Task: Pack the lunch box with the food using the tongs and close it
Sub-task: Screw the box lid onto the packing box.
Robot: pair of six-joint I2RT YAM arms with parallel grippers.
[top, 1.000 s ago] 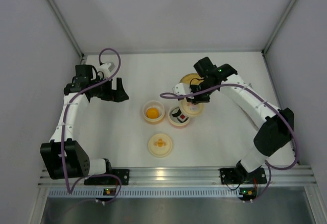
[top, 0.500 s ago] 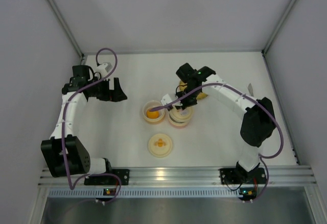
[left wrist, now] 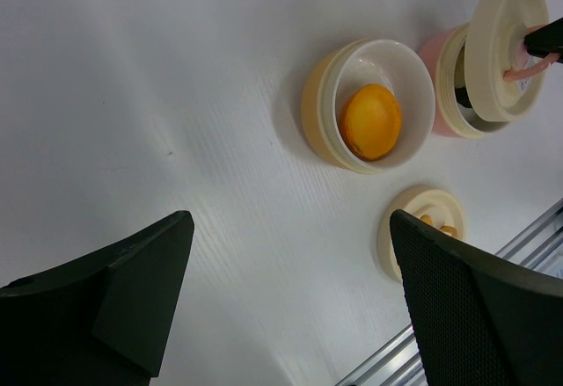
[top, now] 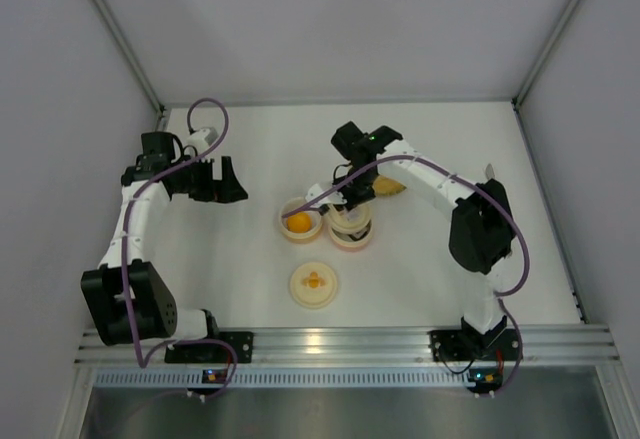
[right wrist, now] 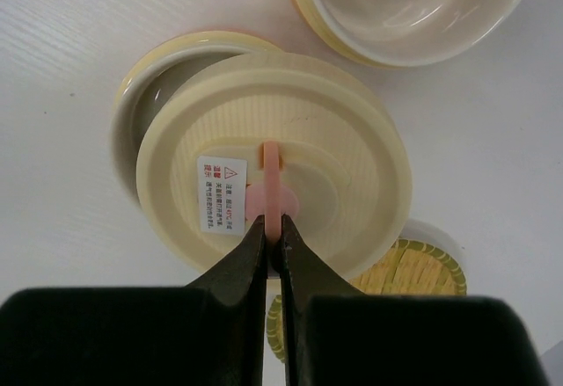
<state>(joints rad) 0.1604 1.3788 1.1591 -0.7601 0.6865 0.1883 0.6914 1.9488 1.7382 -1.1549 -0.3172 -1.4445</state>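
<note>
Pinches with the right gripper [right wrist: 273,232] the thin pink tab [right wrist: 271,194] on a round, finely ribbed cream plastic lid [right wrist: 339,171], black fingers closed tight on it. Holds this lid tilted, partly over a round pink-sided container [left wrist: 442,74] (something dark inside, too hidden to name). Just beside, a smooth cream bowl [left wrist: 321,109] with the glossy small orange disc [left wrist: 371,120] in it. From the right wrist, weave plain: a woven yellow disc [right wrist: 413,276] beyond the lid. From the left wrist, not the right: the left gripper [left wrist: 290,223] spread wide, holding nothing, over the matte white table [left wrist: 132,69], and a small flat cream lid [left wrist: 413,228].
</note>
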